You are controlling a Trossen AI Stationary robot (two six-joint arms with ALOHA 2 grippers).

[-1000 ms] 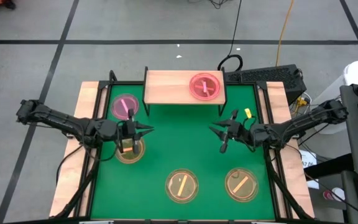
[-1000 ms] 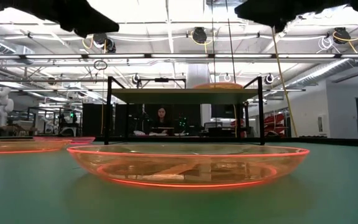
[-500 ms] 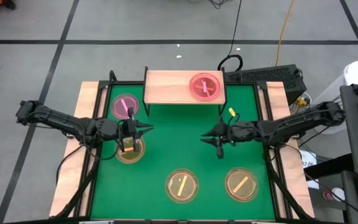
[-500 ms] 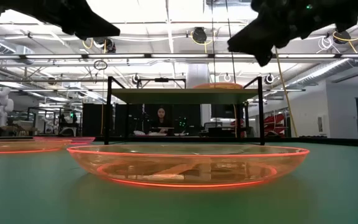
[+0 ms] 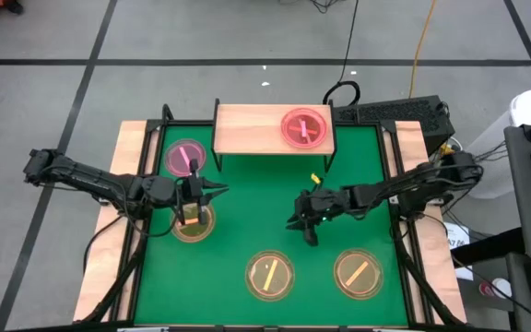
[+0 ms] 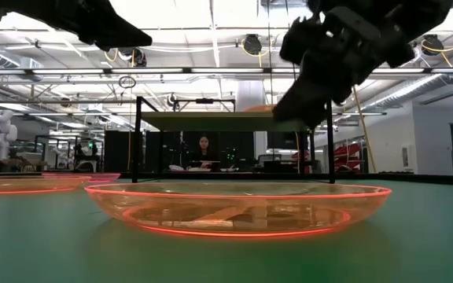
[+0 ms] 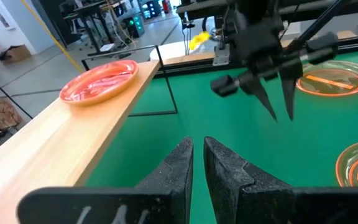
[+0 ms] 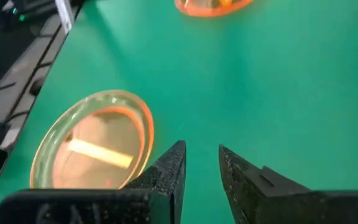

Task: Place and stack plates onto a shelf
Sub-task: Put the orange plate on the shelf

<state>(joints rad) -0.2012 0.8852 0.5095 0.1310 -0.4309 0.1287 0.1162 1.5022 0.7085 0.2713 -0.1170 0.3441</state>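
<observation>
Five plates show in the high view. A pink plate [image 5: 304, 127] sits on the right half of the light-wood shelf [image 5: 247, 129]. Another pink plate [image 5: 185, 158] lies on the green mat beside the shelf's left legs. Three amber plates lie on the mat: a left one [image 5: 192, 223], a near middle one [image 5: 270, 275] and a near right one [image 5: 358, 273]. My left gripper [image 5: 218, 192] hovers slightly open above the left amber plate, pointing right. My right gripper [image 5: 302, 226] hangs slightly open above the mat's middle, tipped down toward the near middle plate [image 8: 92, 146].
The shelf's black legs [image 6: 138, 141] stand at the mat's far edge. Wooden side boards [image 5: 118, 212] flank the mat. A person [image 6: 204, 149] sits far behind the table. Bare mat [image 5: 256, 198] lies between the two grippers.
My right gripper has swung from the mat's right side toward the left and the near edge, dropping lower and tipping its fingers downward over the mat's middle. My left arm and every plate have kept still.
</observation>
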